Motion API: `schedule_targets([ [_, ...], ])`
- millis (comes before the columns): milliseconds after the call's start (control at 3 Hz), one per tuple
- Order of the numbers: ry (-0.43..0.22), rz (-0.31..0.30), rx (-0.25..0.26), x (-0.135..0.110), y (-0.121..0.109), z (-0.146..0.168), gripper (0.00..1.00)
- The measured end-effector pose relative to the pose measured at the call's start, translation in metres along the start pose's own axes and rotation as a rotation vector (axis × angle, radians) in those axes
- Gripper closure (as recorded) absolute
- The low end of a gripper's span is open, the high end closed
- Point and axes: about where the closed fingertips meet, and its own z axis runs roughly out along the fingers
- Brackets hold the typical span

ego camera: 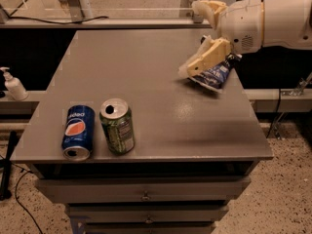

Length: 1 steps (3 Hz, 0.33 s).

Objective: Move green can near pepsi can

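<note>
Hovering at two o'clock, jaws apart, the gripper (191, 39) may snag the bag (215, 75); green can (117, 126) sits beside pepsi can (78, 132).

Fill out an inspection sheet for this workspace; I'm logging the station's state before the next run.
Surface: grey table top on a drawer cabinet.
Job's things: green can upright near the front left edge, close beside the pepsi can, which seems to lie on its side; a narrow gap separates them.
Clutter: blue chip bag at the right edge.
Tool: the tool is open and empty, up over the table's back right part, by the chip bag, far from both cans.
Cables: black cable along the back ledge; another hanging at right.
Surroundings: pump bottle on a ledge at left; speckled floor.
</note>
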Motion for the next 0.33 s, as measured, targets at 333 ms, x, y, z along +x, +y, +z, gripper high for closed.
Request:
schedule_targets([
  [333, 0.000, 0.000, 0.000, 0.0000, 0.0000, 0.0001, 0.00],
])
